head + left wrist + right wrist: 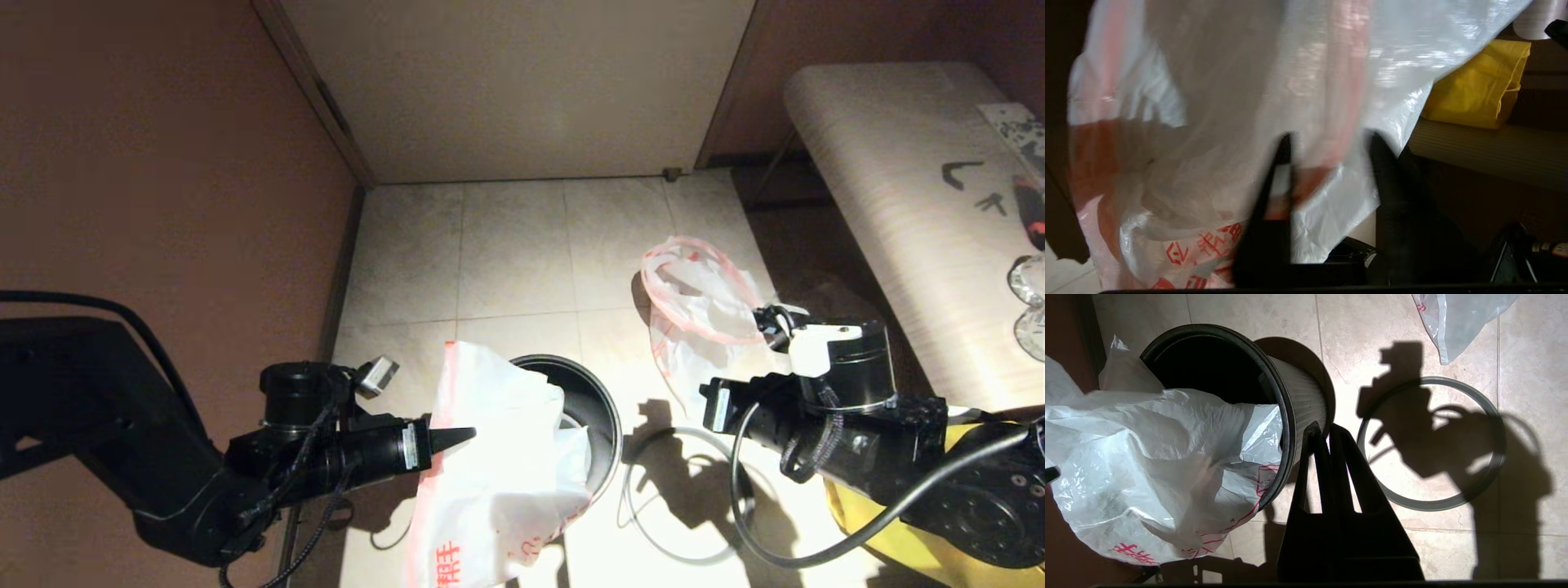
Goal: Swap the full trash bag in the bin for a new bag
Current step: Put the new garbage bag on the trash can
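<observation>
Left gripper (pixel 464 436) closing on the hem of the new bag (pixel 498 457) draped over the bin (pixel 589 408) — pull outward evenly to seat it; right gripper (pixel 1327 435), fingers closed and empty, hovers right of the bin — full trash bag (pixel 702 314) lies far right.

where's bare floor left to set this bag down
Free: the tiles between the bin and the back wall, left of the limp bag lying on the floor. Crowded: right of the bin, where the grey hoop lies below the right gripper; the left gripper is closing on the white bag.
</observation>
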